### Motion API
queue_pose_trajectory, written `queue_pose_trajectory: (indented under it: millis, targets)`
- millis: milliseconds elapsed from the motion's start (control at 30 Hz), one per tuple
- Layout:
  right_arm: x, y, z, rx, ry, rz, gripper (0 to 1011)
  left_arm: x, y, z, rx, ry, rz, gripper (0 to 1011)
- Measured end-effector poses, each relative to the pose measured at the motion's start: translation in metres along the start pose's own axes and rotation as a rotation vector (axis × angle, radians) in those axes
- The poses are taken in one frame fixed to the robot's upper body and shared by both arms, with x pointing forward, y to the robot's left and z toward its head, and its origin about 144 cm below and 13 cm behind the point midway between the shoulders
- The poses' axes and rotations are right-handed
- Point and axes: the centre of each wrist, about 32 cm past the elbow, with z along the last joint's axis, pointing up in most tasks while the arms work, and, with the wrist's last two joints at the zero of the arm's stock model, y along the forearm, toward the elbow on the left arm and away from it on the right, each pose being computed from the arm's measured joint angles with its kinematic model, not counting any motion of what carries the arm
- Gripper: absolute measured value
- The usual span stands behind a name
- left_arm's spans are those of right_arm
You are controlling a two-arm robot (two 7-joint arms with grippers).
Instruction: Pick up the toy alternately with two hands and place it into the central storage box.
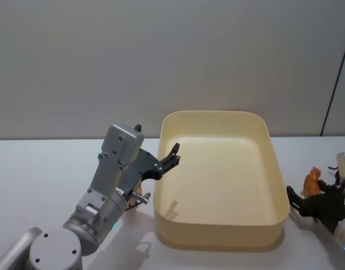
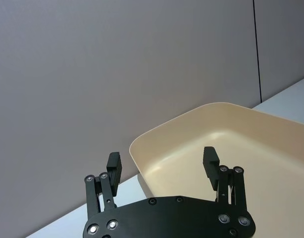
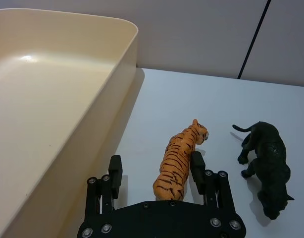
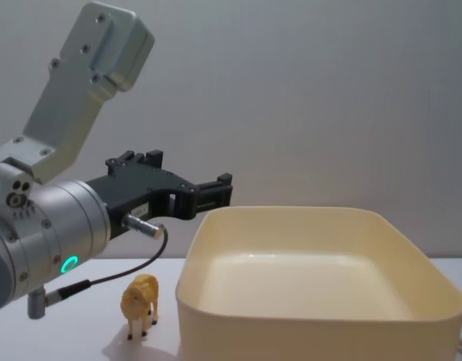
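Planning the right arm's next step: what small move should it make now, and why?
Probably close the right gripper on the orange tiger. Its fingers are open and sit low on either side of the tiger's rear half, on the table beside the storage box, which looks empty. The left gripper is open and holds nothing, raised at the box's left rim.
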Motion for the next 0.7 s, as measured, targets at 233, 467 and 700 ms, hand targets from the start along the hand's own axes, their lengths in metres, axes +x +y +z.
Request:
queue_pose_trajectory:
  millis: [233, 467, 700]
  targets:
    - [-0.0023, 0.0055, 0.0, -0.008, -0.003, 0.004, 644, 0.0, 0.0, 0.0, 0.0, 0.0, 0.0, 1001]
    - [-0.0038, 0.009, 0.0003, -0.013, -0.004, 0.007, 444, 0.0, 0.0, 0.0, 0.0, 0.0, 0.0, 1002]
    - [-0.0042, 0.0093, 0.0, -0.012, -0.006, -0.001, 306, 0.0, 0.0, 0.0, 0.0, 0.0, 0.0, 1001]
